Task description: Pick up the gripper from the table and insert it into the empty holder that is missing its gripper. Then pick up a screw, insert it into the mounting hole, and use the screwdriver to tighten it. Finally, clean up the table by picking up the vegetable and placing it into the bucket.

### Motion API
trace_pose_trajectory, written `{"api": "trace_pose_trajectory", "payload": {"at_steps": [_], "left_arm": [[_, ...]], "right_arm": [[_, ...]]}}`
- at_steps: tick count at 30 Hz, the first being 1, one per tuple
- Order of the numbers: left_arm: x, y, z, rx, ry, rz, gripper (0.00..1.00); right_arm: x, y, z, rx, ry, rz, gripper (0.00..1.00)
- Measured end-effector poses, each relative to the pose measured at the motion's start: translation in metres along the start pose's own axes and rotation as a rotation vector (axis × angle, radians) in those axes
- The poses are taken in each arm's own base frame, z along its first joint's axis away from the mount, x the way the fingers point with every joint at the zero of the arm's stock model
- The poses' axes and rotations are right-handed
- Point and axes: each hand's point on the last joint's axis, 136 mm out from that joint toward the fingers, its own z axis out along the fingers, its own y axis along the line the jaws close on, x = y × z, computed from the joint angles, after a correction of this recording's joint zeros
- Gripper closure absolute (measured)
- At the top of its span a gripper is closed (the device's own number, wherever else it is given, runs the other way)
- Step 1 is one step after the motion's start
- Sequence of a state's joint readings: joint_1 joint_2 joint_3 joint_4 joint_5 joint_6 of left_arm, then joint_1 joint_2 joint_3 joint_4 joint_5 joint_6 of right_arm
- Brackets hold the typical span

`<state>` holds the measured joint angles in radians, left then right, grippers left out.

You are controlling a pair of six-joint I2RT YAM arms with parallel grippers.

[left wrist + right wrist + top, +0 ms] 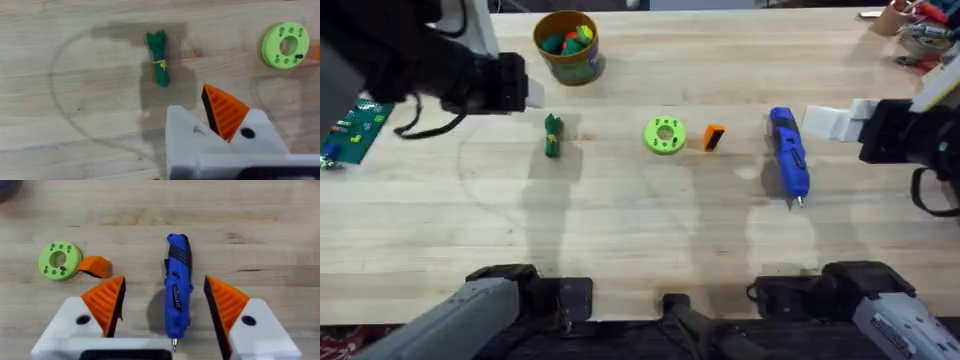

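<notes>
I see one wooden tabletop [640, 240] with two arms over it. One yellow bucket [567, 47] of coloured toy pieces stands at about eleven o'clock; its green label band bears no writing I can read. One blue screwdriver [787, 155] lies flat at three o'clock, tip toward me, its label unreadable. My right pincer [165, 300] hangs spread above it, one orange pad on each side, not touching. One lime-green disc [664, 135] sits near centre, one small orange piece [714, 137] just beside it. One dark-green vegetable [553, 135] lies at nine o'clock. For my left pincer [225, 117] I cannot tell the jaw state.
</notes>
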<state>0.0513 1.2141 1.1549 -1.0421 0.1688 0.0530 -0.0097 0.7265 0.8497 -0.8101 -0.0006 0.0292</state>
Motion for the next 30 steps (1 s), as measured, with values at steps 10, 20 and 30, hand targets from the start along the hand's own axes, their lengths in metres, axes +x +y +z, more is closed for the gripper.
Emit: {"api": "trace_pose_trajectory", "payload": {"at_steps": [10,20,30], "left_arm": [[0.005,-0.005,-0.030,-0.004,-0.074,0.012,0.997],[0.004,-0.005,-0.030,-0.005,-0.077,0.015,0.061],[0.002,-0.005,-0.030,-0.005,-0.086,0.015,0.015]], "right_arm": [[0.000,0.000,0.000,0.000,0.000,0.000,0.090],[0.000,0.000,0.000,0.000,0.000,0.000,0.090],[0.000,0.000,0.000,0.000,0.000,0.000,0.090]]}}
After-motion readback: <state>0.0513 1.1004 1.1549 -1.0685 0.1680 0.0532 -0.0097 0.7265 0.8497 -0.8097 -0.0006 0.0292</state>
